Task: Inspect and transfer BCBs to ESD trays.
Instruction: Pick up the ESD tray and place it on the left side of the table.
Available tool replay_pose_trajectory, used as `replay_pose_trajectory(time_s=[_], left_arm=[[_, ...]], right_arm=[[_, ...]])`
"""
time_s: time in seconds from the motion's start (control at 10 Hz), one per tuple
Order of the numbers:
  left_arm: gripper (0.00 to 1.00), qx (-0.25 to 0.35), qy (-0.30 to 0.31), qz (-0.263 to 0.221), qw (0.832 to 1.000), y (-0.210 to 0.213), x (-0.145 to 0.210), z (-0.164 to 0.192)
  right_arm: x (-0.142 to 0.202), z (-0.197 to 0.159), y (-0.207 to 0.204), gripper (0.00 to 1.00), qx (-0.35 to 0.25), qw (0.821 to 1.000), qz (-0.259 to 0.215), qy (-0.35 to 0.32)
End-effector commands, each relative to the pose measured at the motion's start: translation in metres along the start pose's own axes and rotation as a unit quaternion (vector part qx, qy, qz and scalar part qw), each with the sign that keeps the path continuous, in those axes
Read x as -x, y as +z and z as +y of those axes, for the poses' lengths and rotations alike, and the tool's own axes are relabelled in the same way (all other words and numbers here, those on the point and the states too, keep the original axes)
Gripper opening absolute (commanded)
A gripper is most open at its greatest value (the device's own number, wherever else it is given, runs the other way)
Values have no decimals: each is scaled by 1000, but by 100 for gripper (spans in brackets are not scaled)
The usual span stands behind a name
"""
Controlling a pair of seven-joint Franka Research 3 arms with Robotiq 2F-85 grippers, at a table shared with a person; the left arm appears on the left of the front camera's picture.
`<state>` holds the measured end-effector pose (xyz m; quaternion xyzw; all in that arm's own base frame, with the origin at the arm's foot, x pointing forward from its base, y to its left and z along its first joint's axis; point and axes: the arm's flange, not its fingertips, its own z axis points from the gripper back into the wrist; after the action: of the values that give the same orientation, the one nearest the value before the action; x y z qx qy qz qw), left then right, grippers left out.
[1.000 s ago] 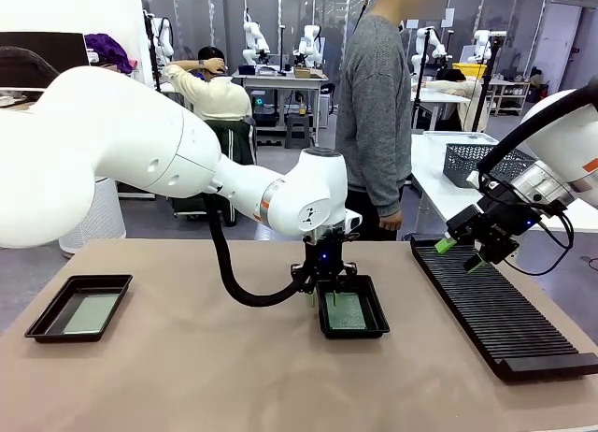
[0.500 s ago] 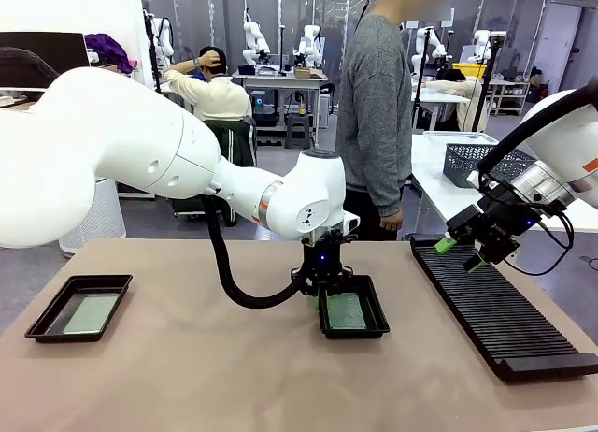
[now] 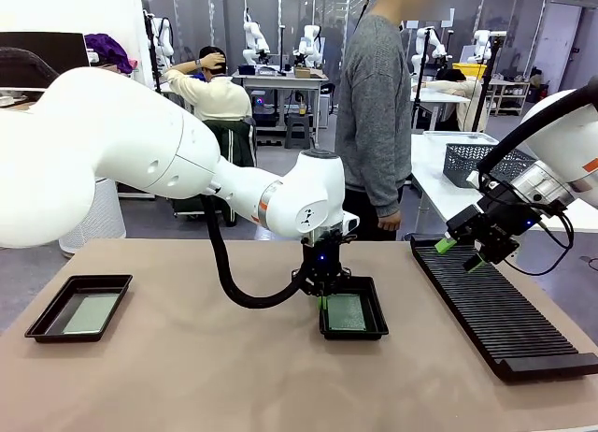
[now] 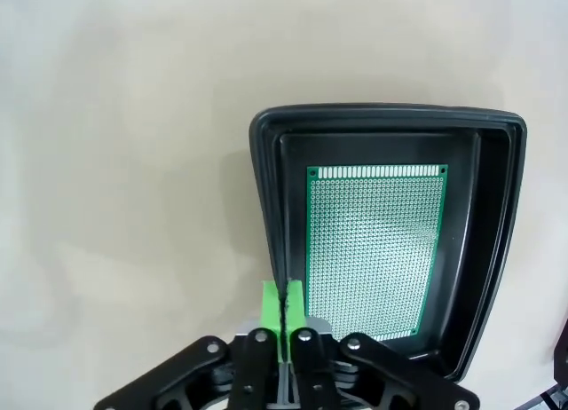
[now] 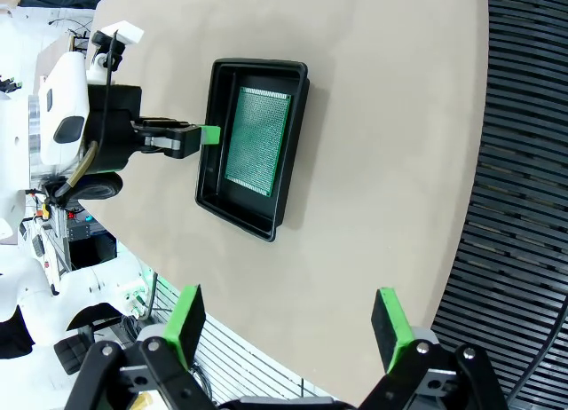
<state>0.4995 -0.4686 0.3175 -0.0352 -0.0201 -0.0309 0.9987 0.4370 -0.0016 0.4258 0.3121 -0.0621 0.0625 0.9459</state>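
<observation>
A black ESD tray (image 3: 378, 312) sits mid-table with a green BCB (image 3: 346, 311) flat on its floor. My left gripper (image 3: 322, 299) stands over the tray's left rim. In the left wrist view its green pads (image 4: 272, 308) are pressed together on the left wall of the tray (image 4: 390, 117), beside the BCB (image 4: 373, 246). A second ESD tray (image 3: 56, 306) at the far left holds another BCB (image 3: 91, 312). My right gripper (image 3: 460, 254) hangs open above the rack, fingers spread wide around nothing (image 5: 288, 317). The right wrist view looks down on the middle tray (image 5: 297, 135), its BCB (image 5: 257, 139) and the left gripper (image 5: 209, 135).
A long black ribbed rack (image 3: 495, 306) runs along the table's right side. A person in a grey sweater (image 3: 374, 105) stands at the far edge. Behind on the right, a grey basket (image 3: 472, 161) rests on a white table. Bare tabletop lies between the two trays.
My left gripper's fingers have come together on the middle tray's left rim, and the tray has shifted very slightly. The right arm has not moved.
</observation>
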Motion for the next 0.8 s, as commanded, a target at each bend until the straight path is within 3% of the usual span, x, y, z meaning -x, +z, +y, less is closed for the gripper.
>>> replay_pose_trajectory(time_s=[0.0,0.7], left_arm=[[0,3,-1,-3,1000,1,6,8],[0,0,1,0,1000,1,0,0]], right_arm=[[1,1,0,100,5,1000,0,-3],[1,1,0,100,5,1000,0,-3]])
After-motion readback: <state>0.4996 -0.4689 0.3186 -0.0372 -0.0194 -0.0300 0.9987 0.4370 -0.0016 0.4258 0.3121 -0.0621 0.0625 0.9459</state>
